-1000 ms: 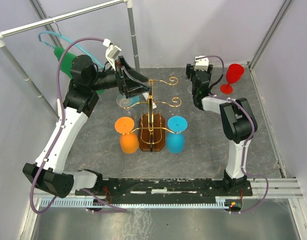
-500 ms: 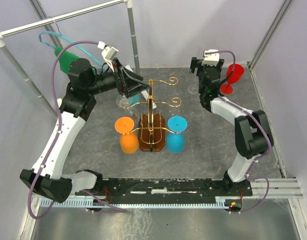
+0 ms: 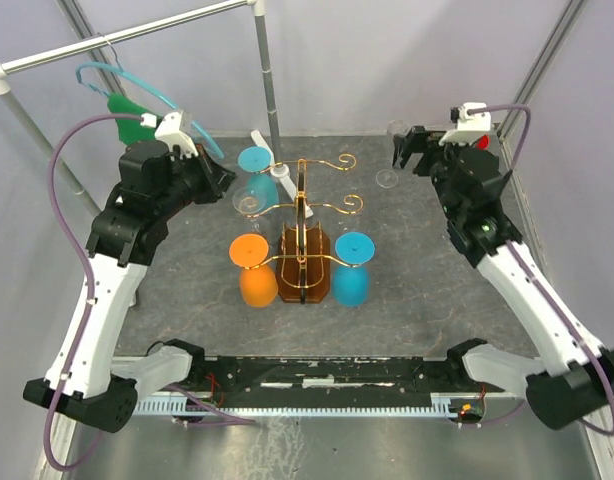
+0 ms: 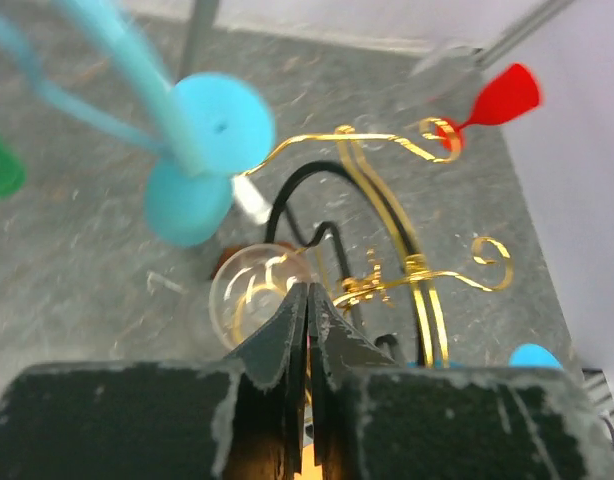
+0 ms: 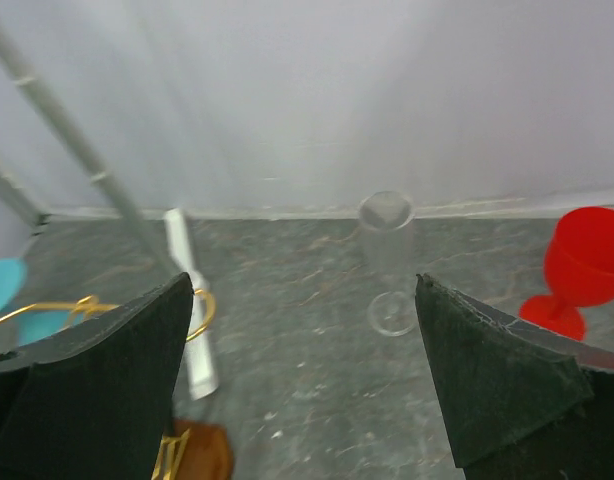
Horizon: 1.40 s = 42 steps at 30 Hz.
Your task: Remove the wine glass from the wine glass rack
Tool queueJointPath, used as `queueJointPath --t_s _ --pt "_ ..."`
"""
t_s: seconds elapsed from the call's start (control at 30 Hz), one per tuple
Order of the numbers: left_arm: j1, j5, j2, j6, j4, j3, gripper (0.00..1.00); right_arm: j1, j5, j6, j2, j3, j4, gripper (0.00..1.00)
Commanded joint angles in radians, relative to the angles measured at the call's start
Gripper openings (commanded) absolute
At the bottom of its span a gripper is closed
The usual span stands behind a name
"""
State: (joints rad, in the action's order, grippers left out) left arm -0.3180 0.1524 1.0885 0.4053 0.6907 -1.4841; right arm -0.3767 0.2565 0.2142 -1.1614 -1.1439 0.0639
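Both arms have drawn off from the rack [image 3: 305,280]: the left has swung back leftward with its elbow bent, and the right has lifted and drawn back rightward. The left gripper [image 4: 307,300] is pinched together on nothing. Just below its tips a clear glass [image 4: 249,295] hangs from a curled gold wire arm. The right gripper [image 5: 299,290] has its dark fingers spread wide. Ahead between them a slim transparent flute [image 5: 389,250] stands on the grey mottled mat [image 5: 287,350], with a red goblet [image 5: 577,270] to its right.

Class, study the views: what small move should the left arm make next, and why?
Probably open the left gripper. Its jaws are shut on nothing, while a clear glass hangs on the rack just ahead of it, so it cannot grasp it yet.
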Motion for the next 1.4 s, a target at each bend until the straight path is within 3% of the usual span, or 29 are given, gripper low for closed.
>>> queueJointPath --t_s 0.0,0.1,0.23,0.43,0.67,0.9,1.07,1.2,1.37 --pt "0.009 -0.145 -0.003 0.153 0.133 0.053 0.14 -0.049 -0.11 0.121 0.119 0.023 -0.208 1.0" --pt "0.017 -0.102 -0.013 0.192 0.098 0.122 0.26 -0.077 -0.098 0.127 0.17 0.038 -0.261 1.0" --pt "0.026 -0.073 -0.033 0.226 0.051 0.174 0.31 -0.083 -0.081 0.119 0.223 0.047 -0.299 1.0" --pt "0.041 -0.088 -0.048 0.23 0.055 0.201 0.5 -0.084 -0.083 0.117 0.275 0.052 -0.319 1.0" --pt "0.05 -0.104 -0.056 0.219 0.053 0.22 0.59 -0.084 -0.083 0.124 0.287 0.055 -0.325 1.0" --pt "0.06 -0.027 -0.085 0.246 -0.08 0.298 0.55 -0.084 -0.098 0.145 0.282 0.062 -0.324 1.0" --pt "0.061 0.008 -0.093 0.253 -0.133 0.315 0.31 -0.085 -0.09 0.158 0.287 0.082 -0.32 1.0" --pt "0.063 0.029 -0.1 0.258 -0.159 0.328 0.19 -0.084 -0.096 0.175 0.281 0.096 -0.317 1.0" --pt "0.069 0.064 -0.095 0.267 -0.177 0.347 0.24 -0.085 -0.094 0.184 0.282 0.111 -0.312 1.0"
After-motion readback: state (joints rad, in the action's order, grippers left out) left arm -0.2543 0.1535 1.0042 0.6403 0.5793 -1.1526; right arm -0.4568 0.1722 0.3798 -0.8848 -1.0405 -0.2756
